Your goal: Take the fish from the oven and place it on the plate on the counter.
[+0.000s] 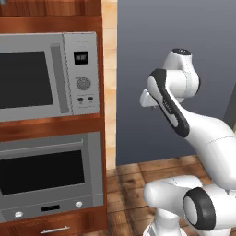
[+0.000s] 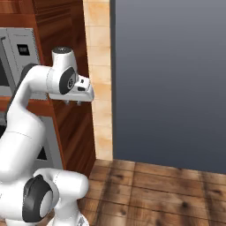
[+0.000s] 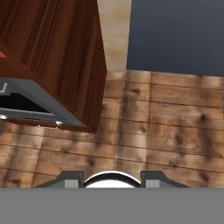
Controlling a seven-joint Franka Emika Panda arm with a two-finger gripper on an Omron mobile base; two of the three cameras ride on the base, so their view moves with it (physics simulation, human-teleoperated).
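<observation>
Tool: my tool hangs from the wrist in front of the wood cabinet column, pointing down at the floor; I cannot tell how its jaws stand, and a white round shape with a black rim shows between them.
Fingertips: two dark fingertips rise at the bottom of the hand view, over bare floorboards.
Oven: the oven sits in the cabinet column, door closed, dark window, knobs along the bottom.
Microwave: the silver microwave sits above the oven, door closed.
Fish: I cannot see it; the oven's window is dark.
Floor: brown wooden planks run to a grey-blue wall.
</observation>
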